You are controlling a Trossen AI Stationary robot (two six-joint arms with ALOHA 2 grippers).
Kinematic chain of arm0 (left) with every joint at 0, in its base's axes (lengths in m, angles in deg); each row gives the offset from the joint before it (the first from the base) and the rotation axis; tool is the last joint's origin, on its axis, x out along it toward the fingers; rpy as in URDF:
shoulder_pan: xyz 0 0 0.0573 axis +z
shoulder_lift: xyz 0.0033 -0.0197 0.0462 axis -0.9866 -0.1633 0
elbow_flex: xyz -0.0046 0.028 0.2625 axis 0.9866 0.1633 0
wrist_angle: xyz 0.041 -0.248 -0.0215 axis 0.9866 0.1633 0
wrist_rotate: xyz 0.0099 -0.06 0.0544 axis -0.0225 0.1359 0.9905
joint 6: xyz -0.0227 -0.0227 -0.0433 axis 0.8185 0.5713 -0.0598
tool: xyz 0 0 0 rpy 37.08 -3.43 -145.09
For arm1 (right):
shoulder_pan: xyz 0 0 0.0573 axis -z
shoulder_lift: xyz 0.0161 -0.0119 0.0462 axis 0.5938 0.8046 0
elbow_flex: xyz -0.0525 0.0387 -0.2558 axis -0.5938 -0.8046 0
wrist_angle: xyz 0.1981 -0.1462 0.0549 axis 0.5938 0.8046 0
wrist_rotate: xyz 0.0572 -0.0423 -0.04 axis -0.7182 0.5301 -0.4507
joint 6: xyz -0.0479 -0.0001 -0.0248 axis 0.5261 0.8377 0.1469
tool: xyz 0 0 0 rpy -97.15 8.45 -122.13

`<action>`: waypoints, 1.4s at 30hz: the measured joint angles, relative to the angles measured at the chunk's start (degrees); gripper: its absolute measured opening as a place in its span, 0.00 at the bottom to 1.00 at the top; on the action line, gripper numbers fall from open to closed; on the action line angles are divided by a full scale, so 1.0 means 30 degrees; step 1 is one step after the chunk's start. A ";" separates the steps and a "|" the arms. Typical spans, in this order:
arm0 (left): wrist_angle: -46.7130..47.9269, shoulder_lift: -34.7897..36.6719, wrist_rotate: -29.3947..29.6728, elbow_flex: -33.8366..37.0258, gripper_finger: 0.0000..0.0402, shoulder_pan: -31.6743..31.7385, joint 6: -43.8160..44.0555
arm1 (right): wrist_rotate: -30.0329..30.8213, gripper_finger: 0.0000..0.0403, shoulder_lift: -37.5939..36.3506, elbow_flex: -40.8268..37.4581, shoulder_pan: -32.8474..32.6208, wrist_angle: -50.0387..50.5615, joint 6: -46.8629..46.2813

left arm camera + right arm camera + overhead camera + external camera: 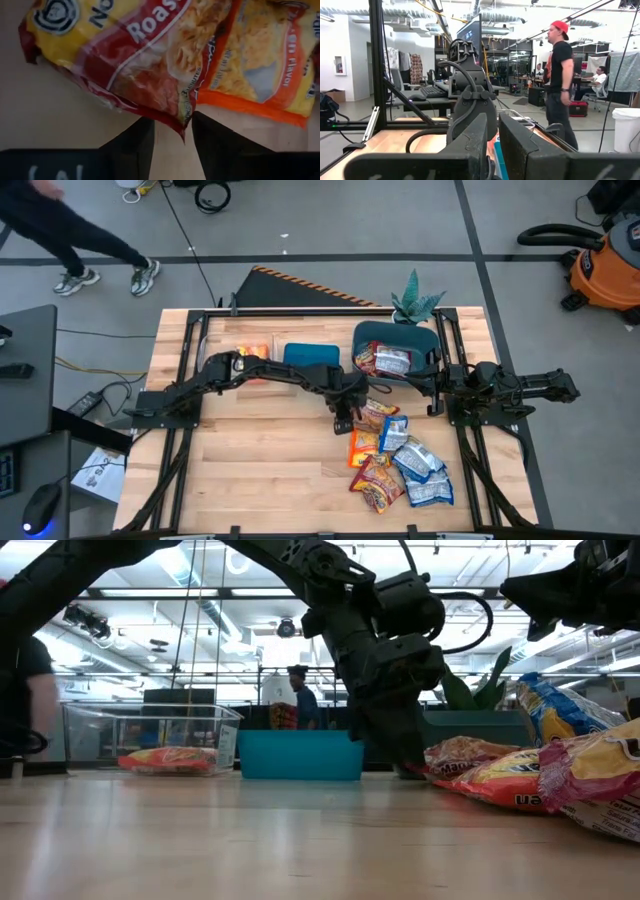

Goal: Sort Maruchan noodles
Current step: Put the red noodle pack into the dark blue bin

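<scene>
Left gripper [344,423] hangs low over the top of the noodle pile [398,460] on the bench [260,470], its fingers a little apart around the edge of a red packet [125,55], which looks light, crinkly and slippery, so pinching that flat edge seems best.

A robotics lab in an open, industrial office space. A wooden worktop [260,470] sits in a black metal frame [379,75] on a grey concrete floor [330,220]. Exposed ceiling ducts [410,12], desks with monitors [472,32], a shop vacuum [605,265] and people [562,75] surround it.
</scene>
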 joint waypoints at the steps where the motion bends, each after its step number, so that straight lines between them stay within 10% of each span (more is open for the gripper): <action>1: -0.0021 0.0000 0.0022 0.0000 0.31 0.0000 -0.0058 | 0.0000 0.14 -0.0005 0.0003 0.0000 0.0002 0.0000; 11: 0.0572 0.0079 0.0074 -0.0330 0.03 0.0036 -0.1844 | 0.0000 0.14 0.0000 0.0000 0.0000 0.0000 0.0000; 25: 0.6186 0.0182 0.0905 -0.6597 0.02 0.0112 -0.4943 | 0.0000 0.14 0.0000 0.0000 0.0000 0.0005 -0.0007; 42: 0.1408 0.0408 0.3537 -1.0032 0.02 0.1739 -0.8664 | 0.0000 0.14 -0.0007 0.0000 0.0000 0.0000 -0.0007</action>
